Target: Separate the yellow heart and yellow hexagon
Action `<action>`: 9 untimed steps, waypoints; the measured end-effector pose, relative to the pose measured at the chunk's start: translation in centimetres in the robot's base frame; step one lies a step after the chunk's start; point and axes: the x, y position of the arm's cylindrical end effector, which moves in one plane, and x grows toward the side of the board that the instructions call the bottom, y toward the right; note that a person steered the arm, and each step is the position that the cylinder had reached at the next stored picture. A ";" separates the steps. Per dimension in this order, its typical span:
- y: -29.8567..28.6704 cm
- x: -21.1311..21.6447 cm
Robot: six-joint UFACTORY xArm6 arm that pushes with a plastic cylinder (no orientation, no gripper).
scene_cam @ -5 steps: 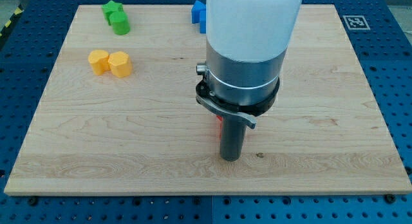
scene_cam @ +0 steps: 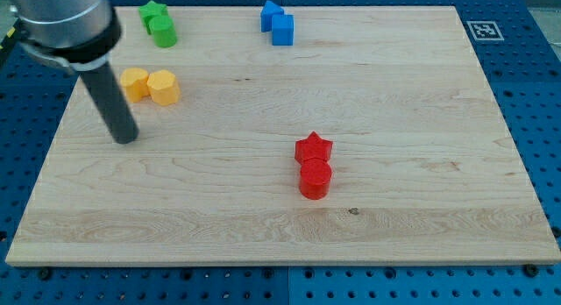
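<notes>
Wooden surface (scene_cam: 421,121) on blue pegboard: yellow heart (scene_cam: 134,82) touches yellow hexagon (scene_cam: 163,87). My tip (scene_cam: 126,138) is placed at their seven o'clock, apart; no hand is fitted.

1. We see the desk (scene_cam: 394,121) as pale wood with visible grain and a smooth, matt finish.
2. We note the yellow heart (scene_cam: 134,82) and yellow hexagon (scene_cam: 164,87) look like smooth, matt plastic.
3. Our tool, a dark rod ending in my tip (scene_cam: 126,139), shows a dull, faintly sheened surface.
4. The surrounding blue base (scene_cam: 535,95) appears as perforated, painted metal.
</notes>
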 end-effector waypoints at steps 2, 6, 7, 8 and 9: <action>-6.6 -6.0; -1.4 -8.7; 2.0 -8.7; 5.1 -8.7; 8.3 -8.7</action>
